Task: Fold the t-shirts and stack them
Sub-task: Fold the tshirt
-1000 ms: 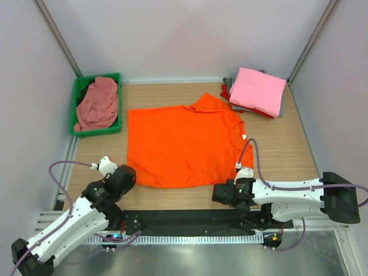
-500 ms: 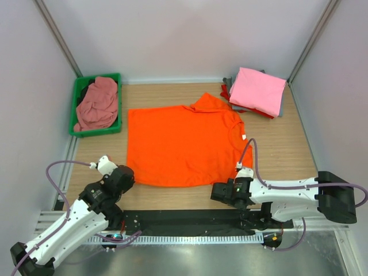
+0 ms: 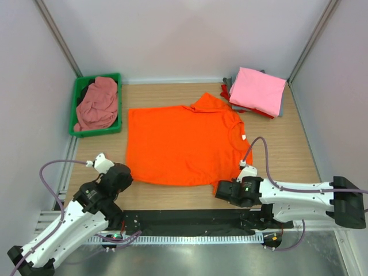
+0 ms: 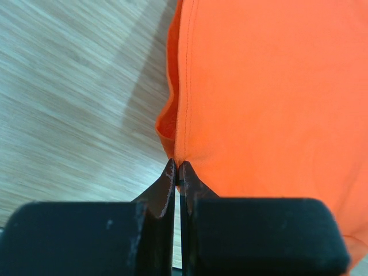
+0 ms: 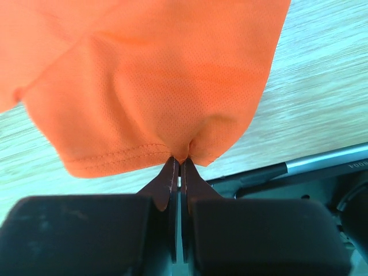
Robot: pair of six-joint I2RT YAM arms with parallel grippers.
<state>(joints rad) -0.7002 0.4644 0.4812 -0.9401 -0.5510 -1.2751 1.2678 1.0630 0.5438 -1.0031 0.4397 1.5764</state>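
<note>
Right wrist view: the right gripper (image 5: 178,163) has its jaws pressed together on a small pucker of the orange shirt (image 5: 155,86), at the double-stitched edge of what looks like the near sleeve. In the left wrist view the left gripper (image 4: 177,167) is closed as tightly. Its tips nip the seamed edge at the shirt's near left corner, where the cloth tents up to them.

The fabric reads as a thin mesh knit. I judge it light, limp and not fragile, so it will sag between two holds rather than keep its shape. It is likely to slip out of a shallow bite. The stitched edges give the firmest purchase, one hold at each end of the near side, which is where the jaws sit.

From above, both arms lie low. The left reaches diagonally in from the near left. The right stretches almost flat along the near edge, pointing leftward. Both wrists are close to the table (image 3: 282,155).

Beyond them the shirt lies spread flat mid-table, neck and white label (image 3: 244,138) to the right. At far left, a green bin (image 3: 77,92) holds a crumpled dusty-pink shirt (image 3: 99,103). At far right, a folded pink shirt (image 3: 257,89) tops a stack (image 3: 225,88), with grey and red edges showing beneath.
</note>
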